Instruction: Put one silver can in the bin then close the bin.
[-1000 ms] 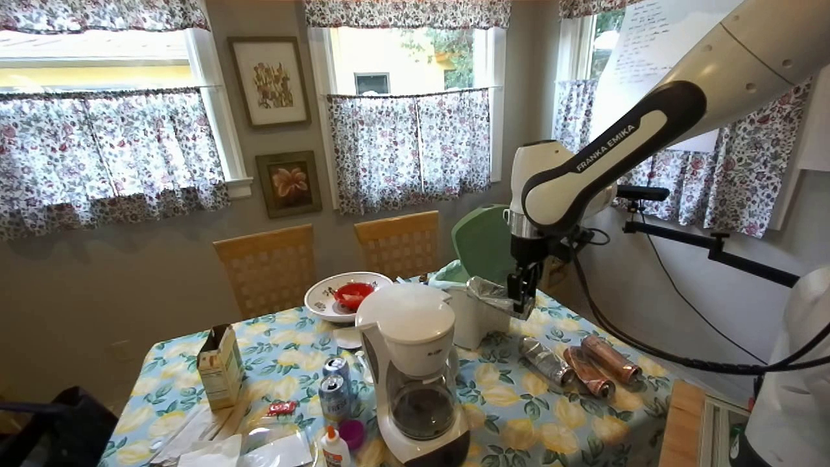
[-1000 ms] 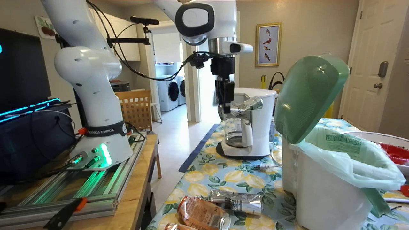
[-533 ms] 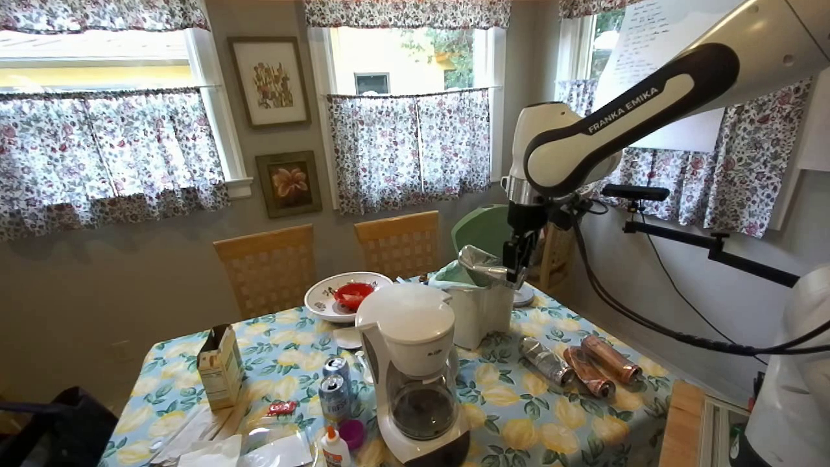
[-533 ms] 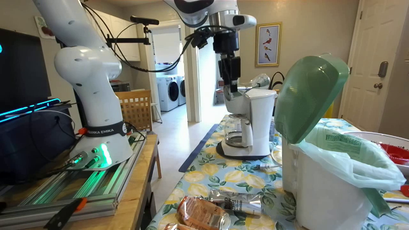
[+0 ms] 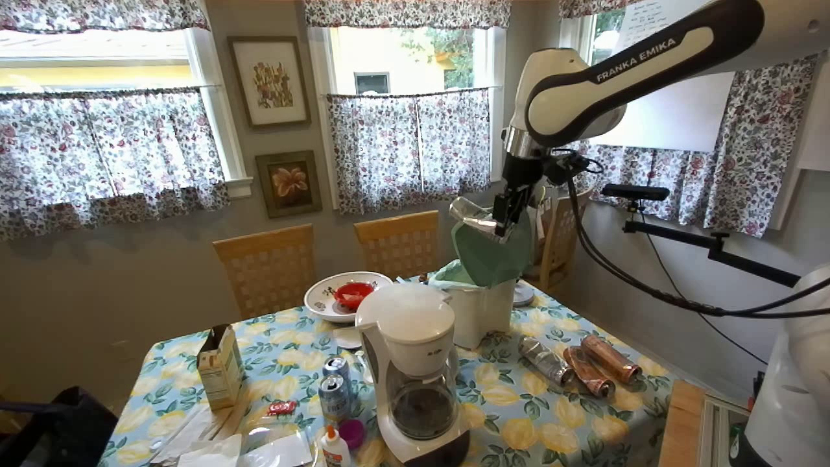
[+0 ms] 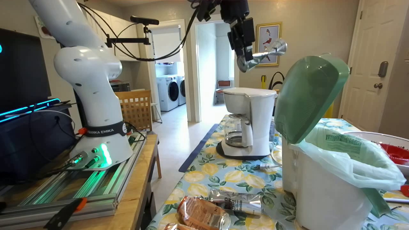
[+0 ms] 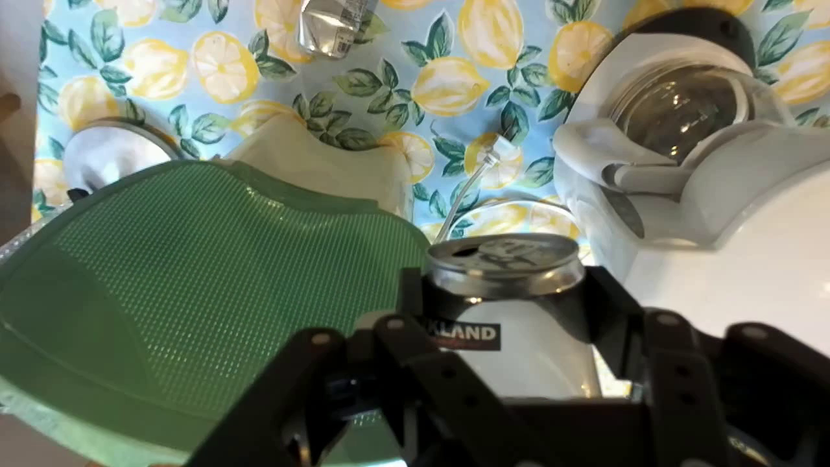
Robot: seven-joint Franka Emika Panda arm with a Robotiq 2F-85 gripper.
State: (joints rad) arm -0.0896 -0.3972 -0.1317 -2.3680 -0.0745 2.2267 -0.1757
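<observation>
Silver can [image 7: 512,324] is crumpled mid-body, mouth open, "KLAND" legible on its side, held tilted in midair, one end higher, apart from the bin [image 6: 332,191], which stands upright on the table [image 6: 220,175], off-white, bag-lined, its pale green lid [image 6: 310,99] hinged up and the top uncovered.

Bright windows [image 5: 395,58] with floral curtains [image 5: 376,152] pierce grey walls [image 5: 162,279]. Woven-backed wooden chairs [image 5: 269,272] stand near the lemon-patterned worktop [image 5: 519,421]; in an exterior view, white laundry machines [image 6: 167,92] stand on pale floor [image 6: 169,137].
</observation>
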